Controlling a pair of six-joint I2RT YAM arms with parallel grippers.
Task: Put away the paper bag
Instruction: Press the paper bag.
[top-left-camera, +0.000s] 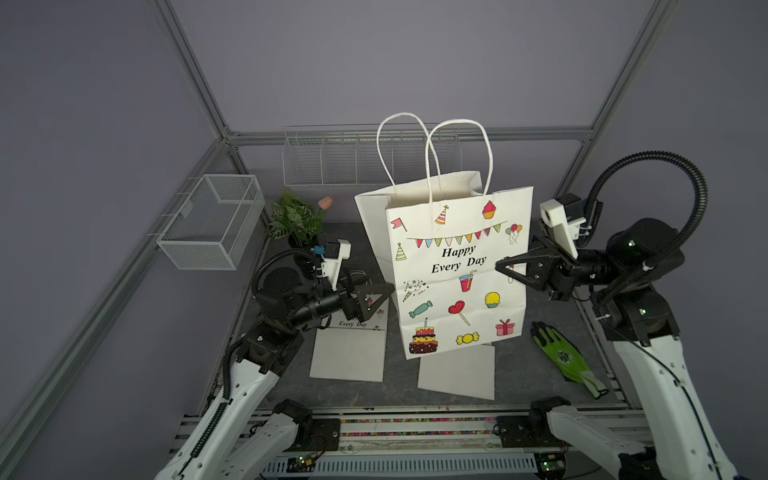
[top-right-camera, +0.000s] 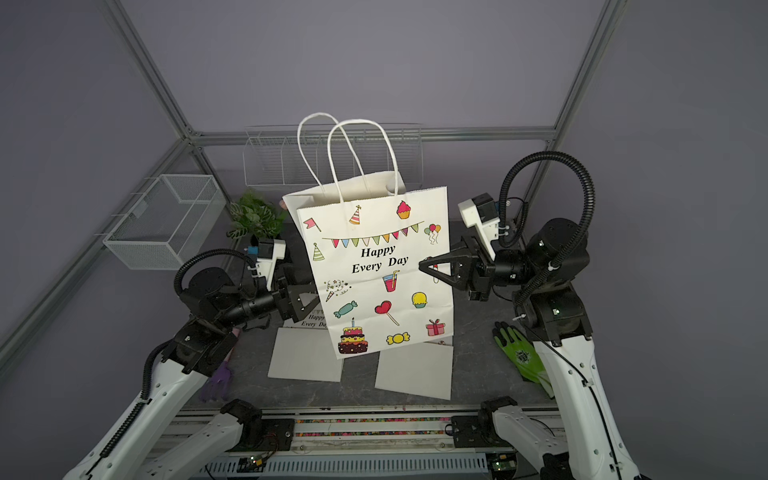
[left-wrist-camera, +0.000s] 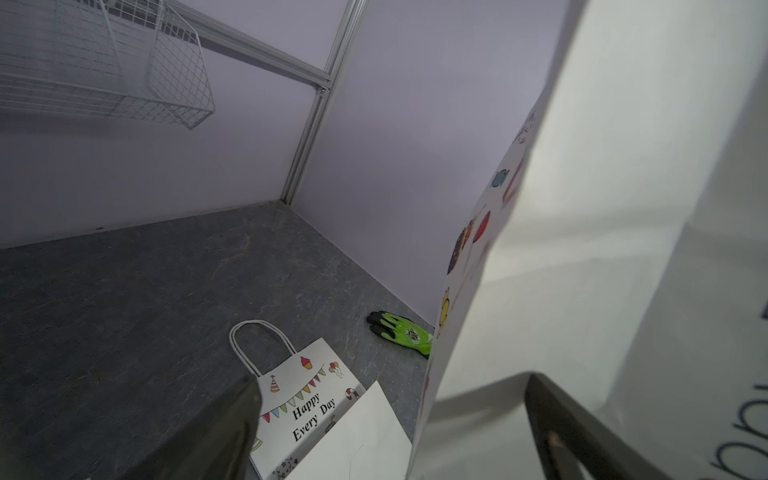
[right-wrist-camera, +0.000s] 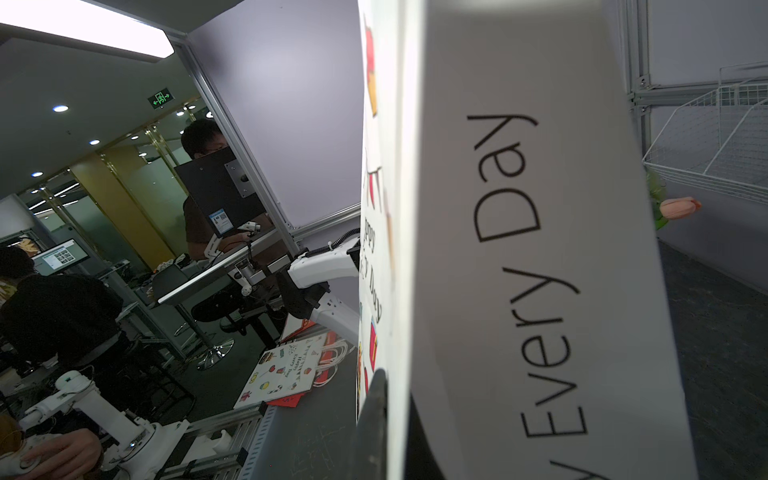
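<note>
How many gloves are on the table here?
2. A green glove lies near the right edge of the table. A purple glove lies at its left edge, partly hidden by the left arm. Others may hide behind the paper bag.

A green glove (top-left-camera: 565, 357) lies by the right edge of the desk (top-left-camera: 400, 380); a potted plant (top-left-camera: 296, 220) stands in its far left corner; a mesh basket (top-left-camera: 212, 220) hangs on the left wall.

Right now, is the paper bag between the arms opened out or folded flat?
Opened out: paper bag shows a gaping mouth and spread side panel in both top views.
</note>
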